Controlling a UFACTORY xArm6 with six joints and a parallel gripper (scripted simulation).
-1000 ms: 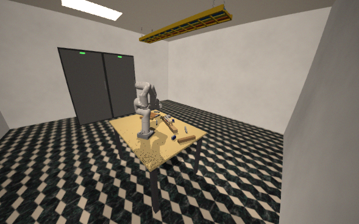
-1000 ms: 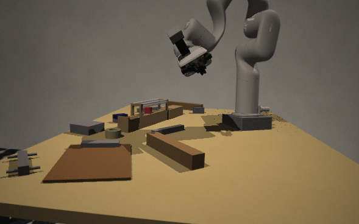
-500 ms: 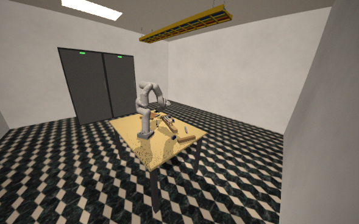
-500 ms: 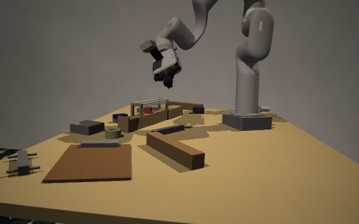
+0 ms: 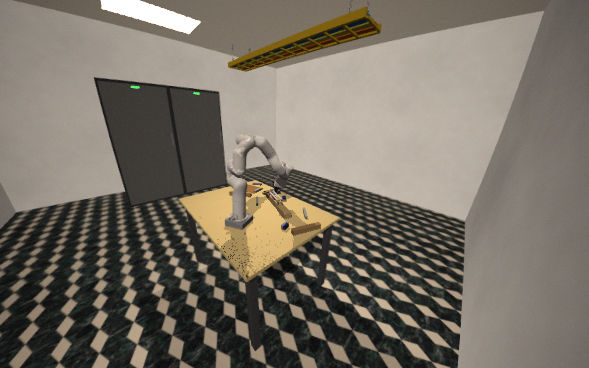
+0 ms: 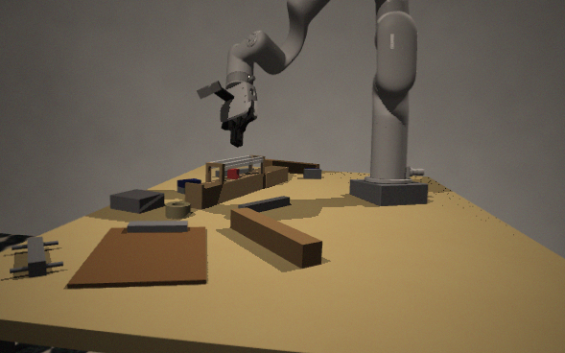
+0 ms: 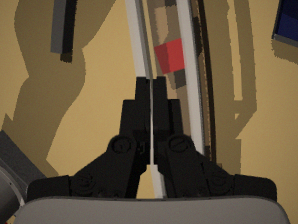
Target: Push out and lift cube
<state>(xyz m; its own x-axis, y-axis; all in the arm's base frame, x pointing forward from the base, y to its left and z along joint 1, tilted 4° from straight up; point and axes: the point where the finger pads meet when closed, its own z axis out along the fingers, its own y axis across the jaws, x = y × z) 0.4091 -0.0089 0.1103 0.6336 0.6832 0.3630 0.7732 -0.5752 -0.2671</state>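
Note:
A small red cube point(image 6: 233, 173) sits inside a long brown wooden channel point(image 6: 237, 184) with thin grey rails along its top. In the wrist view the cube point(image 7: 169, 56) lies between the two pale rails of the channel point(image 7: 162, 36), just ahead of my fingertips. My gripper point(image 6: 237, 139) hangs above the channel, well clear of it, fingers pointing down. The gripper point(image 7: 152, 86) is shut with nothing between its fingers. In the top view the gripper point(image 5: 279, 187) is over the channel point(image 5: 277, 202) at the table's back part.
A brown bar point(image 6: 275, 236), a dark grey bar point(image 6: 264, 203), a flat brown board point(image 6: 143, 256), a grey block point(image 6: 136, 200), a tape roll point(image 6: 177, 209), a blue block point(image 6: 188, 180) and a grey piece with pins point(image 6: 35, 257) lie about. The arm's base point(image 6: 388, 191) stands at right.

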